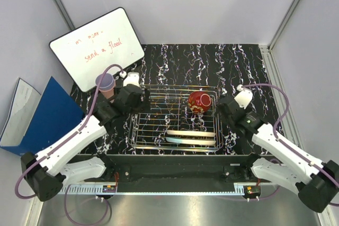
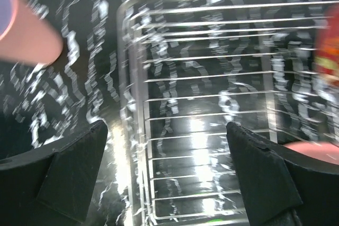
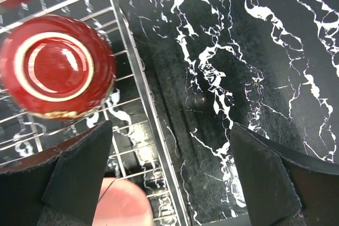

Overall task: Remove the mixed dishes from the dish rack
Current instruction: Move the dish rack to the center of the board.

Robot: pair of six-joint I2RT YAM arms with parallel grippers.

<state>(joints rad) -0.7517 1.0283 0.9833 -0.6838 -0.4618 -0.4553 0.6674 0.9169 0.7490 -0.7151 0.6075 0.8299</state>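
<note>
Marbled table (image 2: 79,83); salmon-pink cup (image 2: 29,35) blurred, cut off at frame corner

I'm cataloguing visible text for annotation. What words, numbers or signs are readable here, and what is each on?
"send a flood": red handwriting on the whiteboard, as best it reads.
Shorter red line above it on the same board: too small to read.
Marked strip along the near edge: ticks too small to read.
Red bowl: no lettering.

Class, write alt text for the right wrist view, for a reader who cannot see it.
A glossy red bowl sits base-up in a wire dish rack, upper left. The right gripper, black fingers wide open and empty, frames the bottom, over the rack's edge and the black white-veined table.
</note>
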